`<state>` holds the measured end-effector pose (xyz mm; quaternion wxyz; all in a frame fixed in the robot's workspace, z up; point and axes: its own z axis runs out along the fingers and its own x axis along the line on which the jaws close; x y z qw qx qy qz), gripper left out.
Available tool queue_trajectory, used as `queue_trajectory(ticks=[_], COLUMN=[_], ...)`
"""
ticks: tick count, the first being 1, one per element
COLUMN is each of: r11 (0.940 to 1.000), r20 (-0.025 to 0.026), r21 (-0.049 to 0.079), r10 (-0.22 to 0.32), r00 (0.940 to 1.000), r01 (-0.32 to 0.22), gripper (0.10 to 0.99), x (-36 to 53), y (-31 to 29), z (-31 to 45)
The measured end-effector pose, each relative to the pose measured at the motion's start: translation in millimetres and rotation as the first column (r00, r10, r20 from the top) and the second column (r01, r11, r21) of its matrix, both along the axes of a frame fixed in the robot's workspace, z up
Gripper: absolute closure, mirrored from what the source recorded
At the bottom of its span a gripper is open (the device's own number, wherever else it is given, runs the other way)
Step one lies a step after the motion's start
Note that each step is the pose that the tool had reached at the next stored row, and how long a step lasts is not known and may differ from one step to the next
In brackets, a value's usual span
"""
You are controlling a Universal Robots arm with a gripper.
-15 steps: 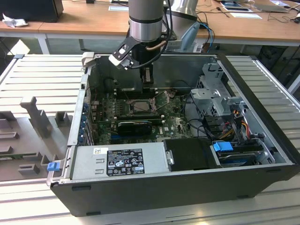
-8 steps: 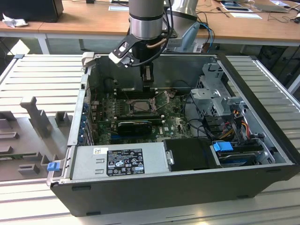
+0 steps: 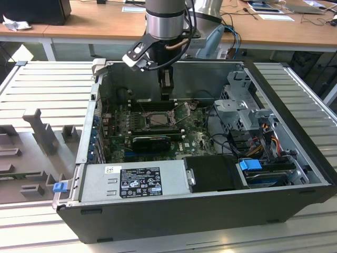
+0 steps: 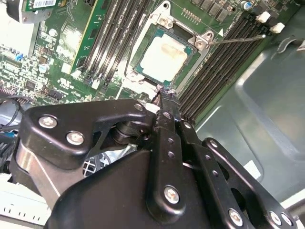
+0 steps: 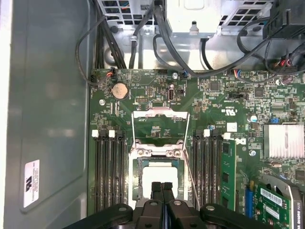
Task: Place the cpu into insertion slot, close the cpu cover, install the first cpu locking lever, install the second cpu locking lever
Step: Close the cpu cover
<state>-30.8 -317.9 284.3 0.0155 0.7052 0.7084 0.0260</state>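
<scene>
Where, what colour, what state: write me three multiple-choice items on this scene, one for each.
1. Where is the cpu?
A) in the hand
B) in the slot
C) on the desk behind the case

2. What colour is the board?
A) red
B) blue
C) green

3. How is the cover?
A) shut flat over the cpu
B) swung open
C) lying outside the case

Answers:
1 B: both wrist views show the pale chip seated inside the slot's rim.
2 C: the board around the slot is green in every view.
3 B: in the first wrist view the frame stands beyond the slot, with the board visible through its window and the cpu uncovered.
</scene>
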Motion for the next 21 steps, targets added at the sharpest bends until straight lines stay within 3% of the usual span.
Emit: queue_trajectory(ticks=[4, 9, 21], r11=[1.0, 1.0, 1.0], r20=[0.0001, 0.0, 0.0], r21=[0.0, 0.0, 0.0], r10=[0.0, 0.0, 0.0], r00=[1.0, 1.0, 1.0], r01=[0.0, 0.0, 0.0], gripper=[0.98, 0.98, 0.98], x=[3.1, 14.5, 32.2], y=[0.3, 0.3, 0.3], z=[5.2, 5.0, 4.7])
